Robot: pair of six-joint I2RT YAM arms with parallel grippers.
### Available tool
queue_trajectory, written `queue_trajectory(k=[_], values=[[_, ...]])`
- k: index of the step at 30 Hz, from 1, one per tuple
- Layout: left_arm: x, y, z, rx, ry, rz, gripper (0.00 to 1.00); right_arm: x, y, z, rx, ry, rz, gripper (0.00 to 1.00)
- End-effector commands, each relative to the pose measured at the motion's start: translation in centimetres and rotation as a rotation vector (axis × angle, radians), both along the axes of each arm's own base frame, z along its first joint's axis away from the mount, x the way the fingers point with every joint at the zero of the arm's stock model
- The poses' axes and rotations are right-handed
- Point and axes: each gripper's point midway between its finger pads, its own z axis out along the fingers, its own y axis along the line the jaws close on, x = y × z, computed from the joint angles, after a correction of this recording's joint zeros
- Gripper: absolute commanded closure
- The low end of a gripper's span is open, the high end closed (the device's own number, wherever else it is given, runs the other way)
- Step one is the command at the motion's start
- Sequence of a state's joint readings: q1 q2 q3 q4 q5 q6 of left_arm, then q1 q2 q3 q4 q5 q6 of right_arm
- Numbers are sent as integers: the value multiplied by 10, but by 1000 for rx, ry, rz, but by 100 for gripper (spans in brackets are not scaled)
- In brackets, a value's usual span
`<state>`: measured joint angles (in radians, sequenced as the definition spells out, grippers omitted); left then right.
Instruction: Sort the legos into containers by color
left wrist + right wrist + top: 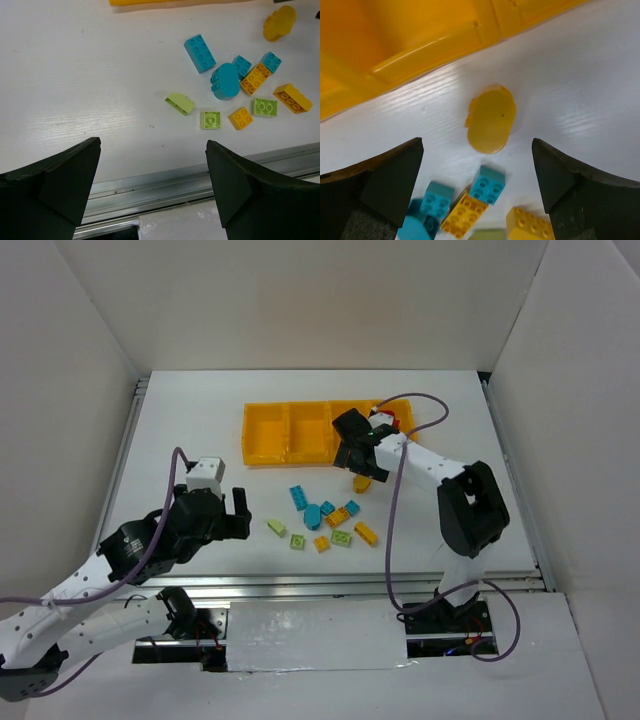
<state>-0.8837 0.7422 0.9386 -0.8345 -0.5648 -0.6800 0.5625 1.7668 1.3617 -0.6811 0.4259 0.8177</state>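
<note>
**Top external view**
- Tray (247,435): four compartments in a row, lying beyond both grippers. Its right end is partly hidden behind my right arm.
- Right gripper (362,472): pointing down at the tray's near wall. I cannot judge its jaws from up here.
- Yellow rounded brick (362,484): on the table directly under that gripper, outside the tray.
- Loose bricks (337,519): a cluster in cyan, yellow and pale green on the table, just right of my left gripper (238,515) and on the near side of the right one.

**Left wrist view**
- Fingers (50,190): spread wide, with only bare table between them.
- Pale green rounded brick (180,103): nearest, ahead and slightly right.
- Cyan rounded brick (225,81) and long cyan brick (200,53): farther ahead. Their studs read clearly here, which the overhead view does not give.
- The tray shows only as a sliver at the top edge.

**Right wrist view**
- Fingers (375,185): wide apart, gripping nothing. Only this view settles that.
- The yellow rounded brick lies smooth face up on the table ahead of the gap. It is centred between the fingers, touches neither, and sits just short of the tray wall.
- Small cyan brick (487,183): nearer the fingers, with more of the cluster at the bottom edge.
</note>
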Motion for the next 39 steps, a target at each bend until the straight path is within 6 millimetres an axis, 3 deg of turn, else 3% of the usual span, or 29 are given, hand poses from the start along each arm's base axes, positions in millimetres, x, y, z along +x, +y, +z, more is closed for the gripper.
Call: queue_trajectory(k=[1, 9, 16, 19, 20, 22, 24, 25, 27, 29, 30, 31, 34, 37, 39], values=[[-1, -4, 8, -29, -38, -36, 0, 6, -14, -24, -61, 7, -110, 4], [-2, -10, 5, -28, -29, -63, 1, 12, -6, -62, -71, 48, -78, 8], [-3, -14, 4, -26, -23, -83, 0, 11, -12, -80, -87, 71, -88, 14], [-3, -15, 4, -27, -23, -90, 0, 8, -13, -79, -79, 62, -82, 32], [-3, -15, 3, -25, -22, -92, 0, 7, -14, -80, -71, 57, -78, 44], [-2, -17, 2, -24, -18, -95, 0, 5, -13, -72, -59, 42, -65, 61], [-2, -16, 2, -19, -15, -94, 1, -1, -11, -65, -59, 35, -47, 69], [-2, -17, 2, -21, -15, -95, 0, -3, -7, -62, -62, 30, -36, 85], [-2, -17, 1, -18, -15, -96, 0, -13, 0, -48, -75, 17, -10, 95], [-2, -16, 2, -20, -16, -94, 0, -19, 4, -33, -77, 2, 9, 97], [-2, -16, 2, -20, -19, -91, 0, -21, 11, -16, -57, -34, 33, 96], [-2, -15, 2, -20, -20, -88, 0, -19, 16, 3, -20, -74, 50, 95], [-1, -13, 3, -21, -25, -77, 1, -9, 22, 28, -8, -128, 106, 92], [0, -11, 0, -5, -19, -58, 1, 28, 27, 49, -40, -146, 123, 92], [1, -10, -2, 3, -11, -48, 1, 49, 23, 52, -72, -148, 145, 90]])
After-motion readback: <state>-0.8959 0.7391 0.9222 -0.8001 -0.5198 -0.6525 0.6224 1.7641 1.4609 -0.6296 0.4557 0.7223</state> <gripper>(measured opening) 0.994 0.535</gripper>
